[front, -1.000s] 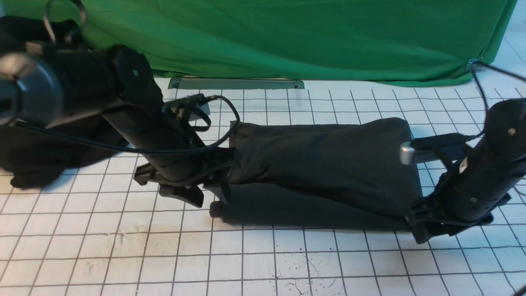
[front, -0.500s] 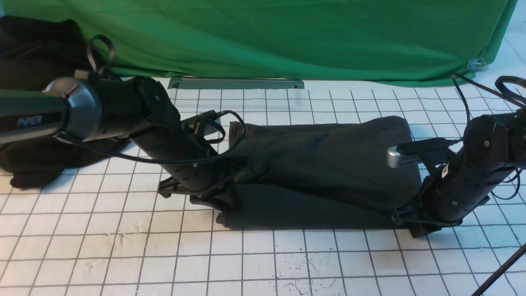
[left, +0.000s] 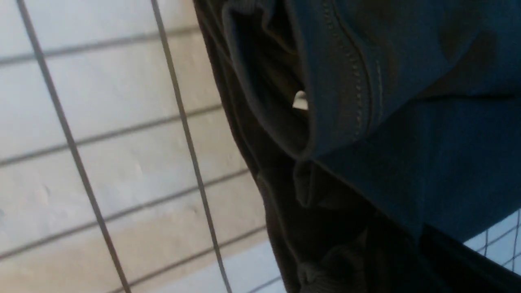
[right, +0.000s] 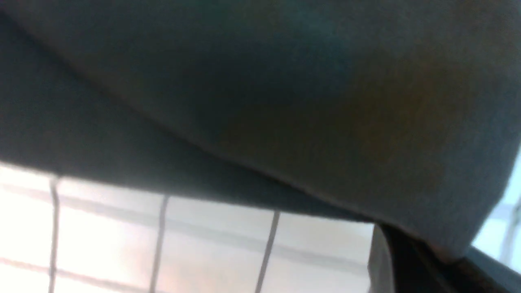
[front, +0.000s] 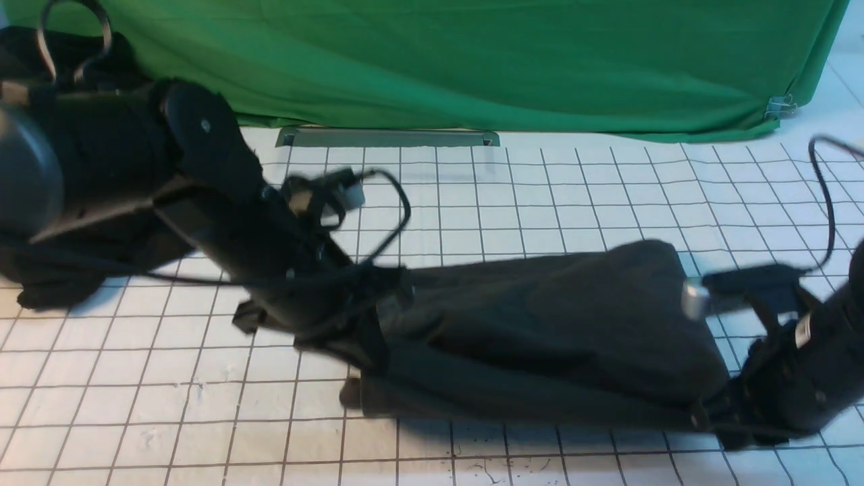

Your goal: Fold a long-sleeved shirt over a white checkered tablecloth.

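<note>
The long-sleeved shirt (front: pixel 553 324) is a dark charcoal bundle folded into a long band across the white checkered tablecloth (front: pixel 472 202). My left gripper (front: pixel 368 344) is shut on the band's left end. There the left wrist view shows a stitched hem (left: pixel 350 93) bunched over the grid (left: pixel 101 142). My right gripper (front: pixel 709 415) is shut on the band's right end. In the right wrist view the shirt (right: pixel 285 101) hangs just over the tablecloth (right: pixel 122 240). No chest print or neck label shows.
A green cloth backdrop (front: pixel 472 61) hangs along the far side, with a grey metal bar (front: pixel 388 137) at its foot and a clip (front: pixel 779 104) at its right corner. A heap of black cloth (front: pixel 47 277) lies at the far left, behind my left arm.
Both grippers have closed on the shirt's ends. The shirt and both arms have moved toward the near edge of the tablecloth, baring more grid behind.
</note>
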